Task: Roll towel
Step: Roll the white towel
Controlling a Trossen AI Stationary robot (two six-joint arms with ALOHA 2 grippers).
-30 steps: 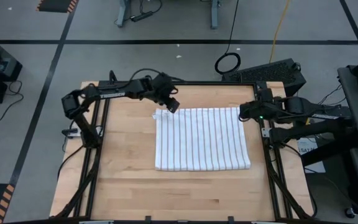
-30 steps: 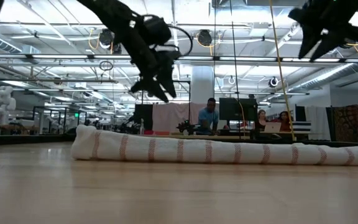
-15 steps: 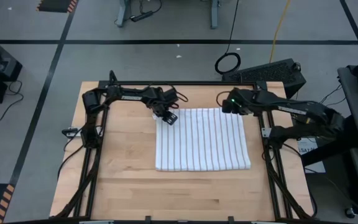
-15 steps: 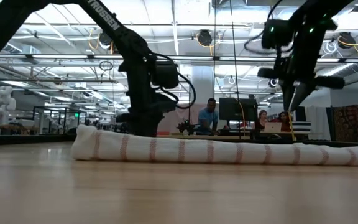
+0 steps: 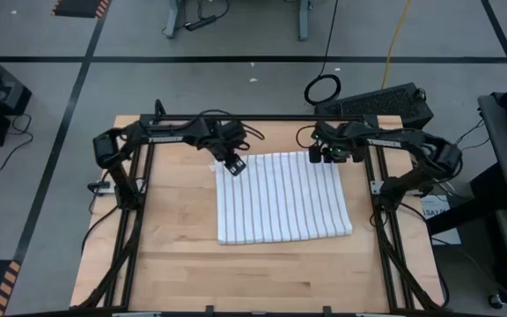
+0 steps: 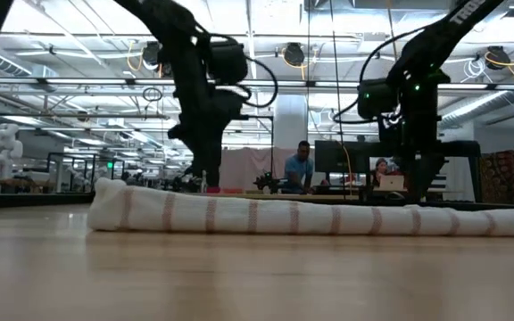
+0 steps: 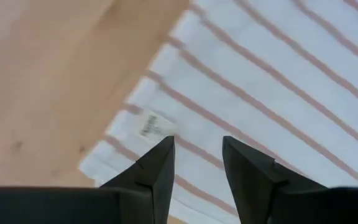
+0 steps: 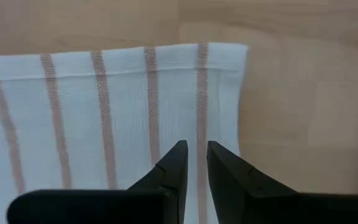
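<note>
In the high view we see the towel lying flat at the middle of the wooden table, white with narrow dark stripes running from its far edge toward its near edge. Both arms reach in from the upper part of that frame. The left gripper sits at the towel's upper left corner, and the right gripper sits at its upper right corner.

In the left wrist view the fingers stand a narrow gap apart over striped cloth, just beside the small white tag at the towel's edge; we cannot tell whether any cloth is pinched between them. In the right wrist view the fingers are almost together, pointing down at the cloth near its corner, and again we cannot tell whether they grip it.

In the low view the towel stretches across the middle of the frame as a low band, with both arms coming down behind it. People sit at desks in the room beyond.
</note>
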